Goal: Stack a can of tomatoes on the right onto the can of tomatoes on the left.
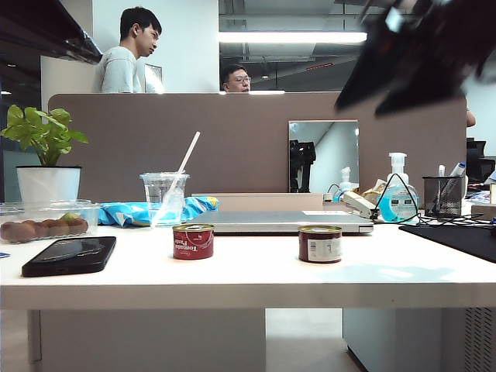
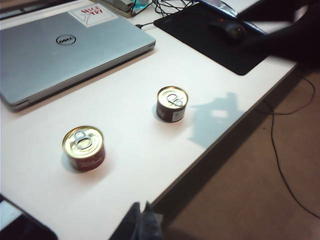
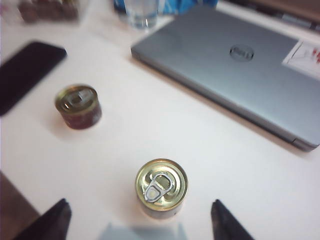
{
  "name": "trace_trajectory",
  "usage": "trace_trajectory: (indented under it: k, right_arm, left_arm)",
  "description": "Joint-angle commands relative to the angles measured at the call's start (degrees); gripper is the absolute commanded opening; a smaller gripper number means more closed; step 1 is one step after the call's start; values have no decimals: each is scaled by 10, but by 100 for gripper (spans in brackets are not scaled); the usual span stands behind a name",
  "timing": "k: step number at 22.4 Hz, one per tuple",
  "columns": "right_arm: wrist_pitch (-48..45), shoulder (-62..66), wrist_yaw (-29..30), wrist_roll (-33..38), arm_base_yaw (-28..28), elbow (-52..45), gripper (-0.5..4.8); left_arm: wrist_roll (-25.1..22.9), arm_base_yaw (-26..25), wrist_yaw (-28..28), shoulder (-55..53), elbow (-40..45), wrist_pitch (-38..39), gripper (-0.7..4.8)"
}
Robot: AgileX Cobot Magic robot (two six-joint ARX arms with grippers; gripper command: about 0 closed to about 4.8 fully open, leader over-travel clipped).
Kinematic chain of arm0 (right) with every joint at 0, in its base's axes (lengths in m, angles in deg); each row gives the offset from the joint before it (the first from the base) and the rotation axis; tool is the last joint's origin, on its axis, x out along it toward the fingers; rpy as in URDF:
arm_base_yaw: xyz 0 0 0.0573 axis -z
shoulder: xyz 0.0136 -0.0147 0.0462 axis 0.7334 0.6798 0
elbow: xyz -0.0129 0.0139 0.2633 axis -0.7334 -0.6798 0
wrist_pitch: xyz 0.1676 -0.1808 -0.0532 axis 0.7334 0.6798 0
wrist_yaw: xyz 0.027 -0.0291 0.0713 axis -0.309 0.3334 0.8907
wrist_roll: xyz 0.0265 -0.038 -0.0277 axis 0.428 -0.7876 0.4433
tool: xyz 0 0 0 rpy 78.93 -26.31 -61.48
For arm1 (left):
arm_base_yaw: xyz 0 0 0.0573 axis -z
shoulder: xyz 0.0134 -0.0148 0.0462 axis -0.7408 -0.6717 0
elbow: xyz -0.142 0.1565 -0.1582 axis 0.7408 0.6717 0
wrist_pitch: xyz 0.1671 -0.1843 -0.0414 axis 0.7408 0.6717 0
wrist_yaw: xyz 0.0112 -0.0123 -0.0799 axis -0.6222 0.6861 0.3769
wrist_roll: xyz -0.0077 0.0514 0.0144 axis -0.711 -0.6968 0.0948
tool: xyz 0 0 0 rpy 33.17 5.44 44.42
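- Right tool [image 3: 140, 222] hangs over the desk [image 1: 248, 267] with its two fingertips spread wide — right can [image 3: 161, 187] stands on the desk well below and beyond them, not touched by either tip.
- Left tool [image 2: 141, 222]: only dark fingertips show at the frame edge, close together; can't tell if it is fully closed. It holds nothing and hovers off the desk's front edge, well apart from both cans.
- Right can [image 1: 320, 243]: upright, dark red with a white label panel, gold lid with pull-tab, standing just in front of the closed silver laptop [image 1: 283, 222].
- Left can [image 1: 193, 241]: upright, red label, same gold lid — apart from the right can, nothing on top.
- Black phone [image 1: 70, 255] lies flat further left; a plastic cup [image 1: 163, 198] with a straw stands behind the left can.
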Motion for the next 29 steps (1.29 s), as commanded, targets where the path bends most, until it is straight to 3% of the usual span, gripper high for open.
trace_trajectory:
  k: [1, 4, 11, 16, 23, 25, 29]
  right_arm:
    - [-47, 67, -16, -6, -21, 27, 369]
    - [-44, 136, -21, -5, -21, 58, 371]
    - [-38, 254, -8, -5, -21, 109, 436]
    - [-47, 291, -7, -5, -21, 113, 436]
    - [-50, 319, -12, -5, -21, 113, 426]
    - [-52, 321, -12, -5, -21, 113, 404]
    - [-58, 328, -14, -5, -21, 113, 304]
  left_arm:
    - [-4, 2, 0, 1, -3, -7, 4]
    - [-4, 2, 0, 1, -3, 0, 4]
    - [-5, -9, -6, 2, -3, 28, -6]
    - [-30, -24, 21, 2, -4, 50, -6]
    - [-30, -49, 16, 3, -5, 50, -6]
    - [-30, -49, 17, 3, -5, 49, -6]
    - [-30, -48, 17, 3, -5, 48, -6]
